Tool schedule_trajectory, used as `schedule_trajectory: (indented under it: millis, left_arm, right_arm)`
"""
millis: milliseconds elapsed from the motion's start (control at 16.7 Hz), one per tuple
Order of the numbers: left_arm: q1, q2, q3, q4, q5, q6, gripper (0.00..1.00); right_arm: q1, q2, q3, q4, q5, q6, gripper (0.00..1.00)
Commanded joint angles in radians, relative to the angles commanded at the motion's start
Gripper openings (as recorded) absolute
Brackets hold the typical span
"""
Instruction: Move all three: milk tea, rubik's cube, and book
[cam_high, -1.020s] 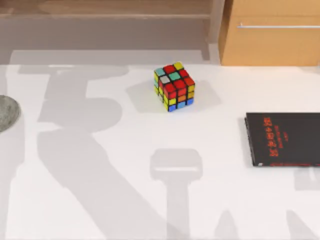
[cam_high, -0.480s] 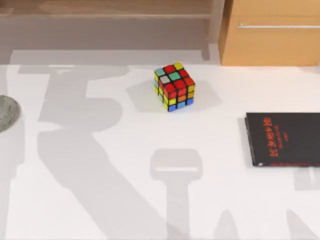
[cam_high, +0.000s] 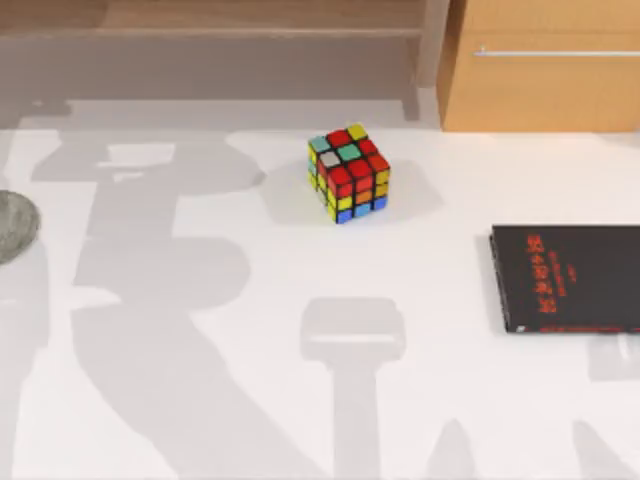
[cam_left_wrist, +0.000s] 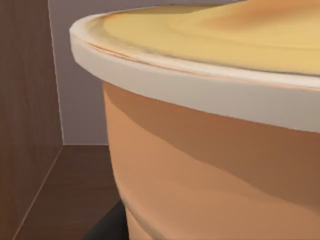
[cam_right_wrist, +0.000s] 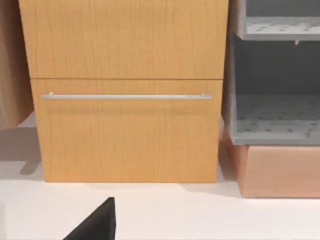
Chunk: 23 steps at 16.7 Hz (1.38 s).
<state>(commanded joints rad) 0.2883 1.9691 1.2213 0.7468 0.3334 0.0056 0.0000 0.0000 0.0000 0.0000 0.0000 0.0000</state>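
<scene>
Rubik's cube (cam_high: 348, 172) sits on the white surface (cam_high: 300, 400), toward the back near the middle. Black book with red lettering (cam_high: 570, 278) lies flat at the right edge, grey disc (cam_high: 15, 225) at the left edge. Left wrist view looks close at the tan-orange milk tea (cam_left_wrist: 210, 165); whether either arm's jaws are wide or closed cannot be told. Right wrist view faces a wooden drawer cabinet (cam_right_wrist: 125, 90).

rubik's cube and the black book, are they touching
Apart. The top view shows the rubik's cube standing well clear of the black book, with bare white table between them.
</scene>
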Motion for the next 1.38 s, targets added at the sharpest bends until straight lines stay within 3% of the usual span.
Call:
schedule_trajectory:
  millis: [240,720,1380]
  left_arm:
    - [0.025,-0.108,-0.145,0.034,0.024,0.001,0.0]
    - [0.018,-0.101,-0.198,0.07,0.033,-0.007,0.0]
    - [0.024,-0.023,-0.621,0.601,0.01,0.008,0.0]
  right_arm:
    - [0.0,0.0,0.0,0.0,0.0,0.0,1.0]
    - [0.0,0.0,0.0,0.0,0.0,0.0,1.0]
    - [0.0,0.0,0.0,0.0,0.0,0.0,1.0]
